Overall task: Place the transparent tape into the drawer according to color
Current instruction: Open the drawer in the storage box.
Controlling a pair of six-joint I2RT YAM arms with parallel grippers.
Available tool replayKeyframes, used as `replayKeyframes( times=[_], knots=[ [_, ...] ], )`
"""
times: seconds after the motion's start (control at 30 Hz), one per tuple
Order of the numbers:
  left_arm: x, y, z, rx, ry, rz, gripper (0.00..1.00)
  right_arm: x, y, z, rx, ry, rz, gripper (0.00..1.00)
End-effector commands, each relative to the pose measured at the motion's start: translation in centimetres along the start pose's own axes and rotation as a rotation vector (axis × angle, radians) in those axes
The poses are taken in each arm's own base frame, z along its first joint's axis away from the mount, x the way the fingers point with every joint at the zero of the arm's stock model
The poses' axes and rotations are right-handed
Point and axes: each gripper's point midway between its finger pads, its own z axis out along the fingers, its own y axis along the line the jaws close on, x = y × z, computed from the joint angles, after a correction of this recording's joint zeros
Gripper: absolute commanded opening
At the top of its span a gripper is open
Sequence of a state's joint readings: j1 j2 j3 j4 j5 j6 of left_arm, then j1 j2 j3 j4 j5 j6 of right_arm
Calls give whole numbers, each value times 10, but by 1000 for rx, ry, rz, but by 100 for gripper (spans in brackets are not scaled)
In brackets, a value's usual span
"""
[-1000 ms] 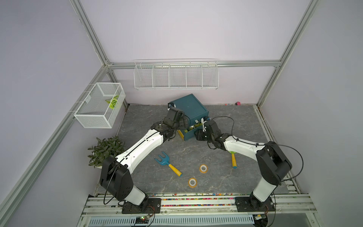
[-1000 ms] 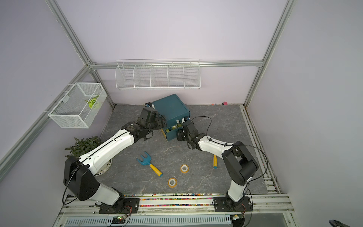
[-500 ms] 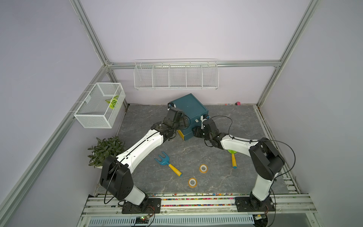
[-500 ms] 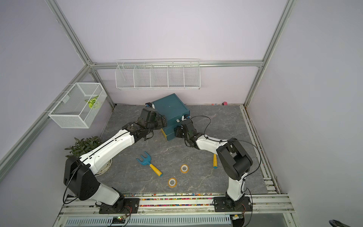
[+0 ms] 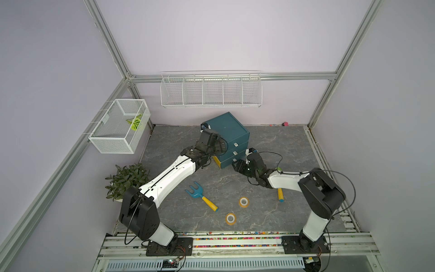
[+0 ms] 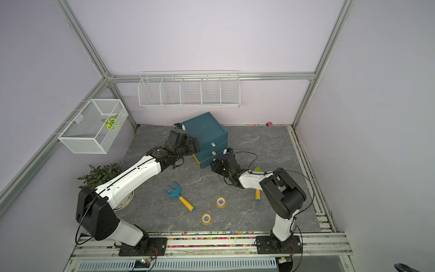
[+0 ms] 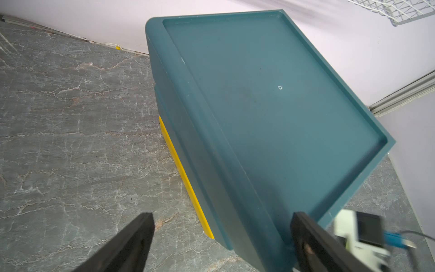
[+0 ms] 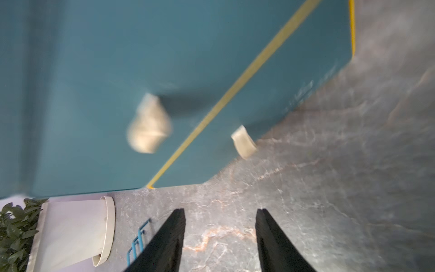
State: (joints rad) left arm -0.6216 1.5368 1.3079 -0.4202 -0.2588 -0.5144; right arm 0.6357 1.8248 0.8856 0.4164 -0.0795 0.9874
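Two orange-tinted transparent tape rolls with white cores lie flat on the grey floor in both top views, one [image 5: 243, 202] [image 6: 221, 202] farther back than the other [image 5: 231, 218] [image 6: 206, 218]. The teal drawer cabinet [image 5: 226, 139] [image 7: 259, 106] stands at the back with its three drawers pushed in. My left gripper [image 5: 220, 148] [image 7: 222, 214] is open wide astride the cabinet's near left corner. My right gripper [image 5: 237, 166] [image 8: 220, 210] hovers open over bare floor just in front of the lowest drawer's white tab [image 8: 243, 141], holding nothing.
A blue toy fork with a yellow handle [image 5: 202, 196] lies left of the rolls. A second yellow-handled tool [image 5: 280, 194] lies partly under my right arm. A potted plant [image 5: 127, 179] stands at the left edge. Wire baskets hang on the left wall [image 5: 120, 127] and back wall [image 5: 210, 89].
The middle drawer, pulled out a second ago, is now shut. My right gripper has drawn back from its front and its jaws have spread wider. The left arm has stayed put.
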Motion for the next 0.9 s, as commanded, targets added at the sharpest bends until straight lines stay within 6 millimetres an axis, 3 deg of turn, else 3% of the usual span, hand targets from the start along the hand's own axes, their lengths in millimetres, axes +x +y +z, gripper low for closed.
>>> replayKeyframes(
  times=[0.0,0.37,0.7,0.87],
  knots=[
    [43,15,3,-39,148,67,96,-10,8,7,-82,-35,77,53],
    [47,13,8,-32,161,70,96,-23,-9,25,-113,-74,180,51],
    [49,13,10,-31,168,73,96,-31,-15,36,-107,-83,193,41],
    [50,13,11,-29,172,74,96,-35,-16,38,-110,-92,193,30]
  ],
)
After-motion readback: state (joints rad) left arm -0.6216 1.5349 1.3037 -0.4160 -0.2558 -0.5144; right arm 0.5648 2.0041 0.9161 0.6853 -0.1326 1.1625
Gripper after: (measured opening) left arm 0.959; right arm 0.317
